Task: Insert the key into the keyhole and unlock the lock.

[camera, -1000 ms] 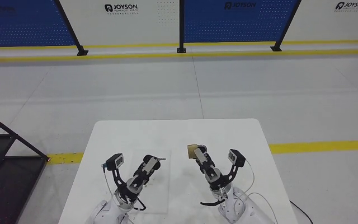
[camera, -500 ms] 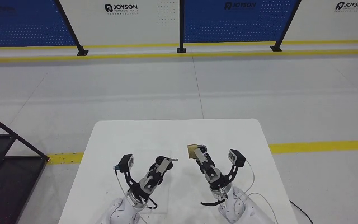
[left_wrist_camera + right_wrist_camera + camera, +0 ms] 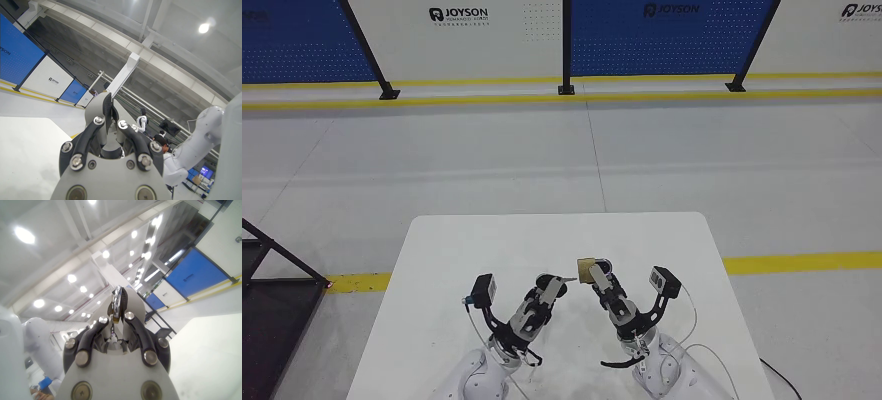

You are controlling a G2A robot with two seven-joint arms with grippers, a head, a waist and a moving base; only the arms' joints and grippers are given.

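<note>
- Top view: the right gripper [image 3: 595, 271] holds the lock [image 3: 585, 268] over the white counter [image 3: 492, 240], close to its middle.
- The lock is a small padlock with a brass-coloured block for a body.
- In the right wrist view its shiny silver shackle [image 3: 118, 298] stands up between the fingers, with the brass part just under it.
- The right gripper is narrow, clamped on the lock from both sides.
- The left gripper [image 3: 559, 283] sits just beside the lock on its left, aimed at it.
- Its fingers are nearly together, pinching the key [image 3: 569, 277].
- The key shows as a thin pale sliver sticking out of the left gripper's tip toward the lock's side.
- The key's tip lies just beside the lock; I cannot tell whether they touch.
- In the left wrist view the black pads [image 3: 107, 106] almost meet, with a thin dark strip between them.
- Both grippers tilt upward, off the counter.
- The keyhole is too small to make out.
</note>
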